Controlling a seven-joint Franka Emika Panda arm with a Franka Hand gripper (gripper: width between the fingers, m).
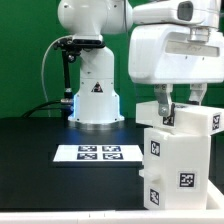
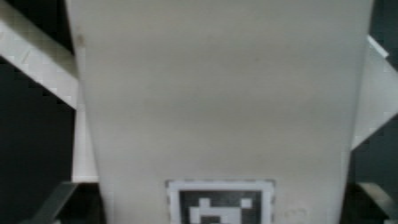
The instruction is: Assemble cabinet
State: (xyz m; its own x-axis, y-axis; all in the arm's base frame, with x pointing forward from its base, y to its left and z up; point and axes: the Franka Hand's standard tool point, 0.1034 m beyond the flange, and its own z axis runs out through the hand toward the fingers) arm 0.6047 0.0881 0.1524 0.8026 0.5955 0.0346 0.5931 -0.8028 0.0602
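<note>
Tags are the only printing I can make out on the cabinet (image 1: 183,150), none readable as text. It stands upright on the counter (image 1: 35,145) at the exterior view's right. My end effector (image 1: 183,103) is closed on its top panel, fingers (image 1: 163,101) straddling it. Open counter surrounds the marker board (image 1: 98,153).

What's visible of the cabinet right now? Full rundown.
The cabinet is a tall white plastic-looking box, upright on the black table at the exterior view's right, beside the marker board. Black-and-white square tags mark its faces. The tool straddles its top and grips it. The wrist view shows a plain white panel with one tag.
</note>
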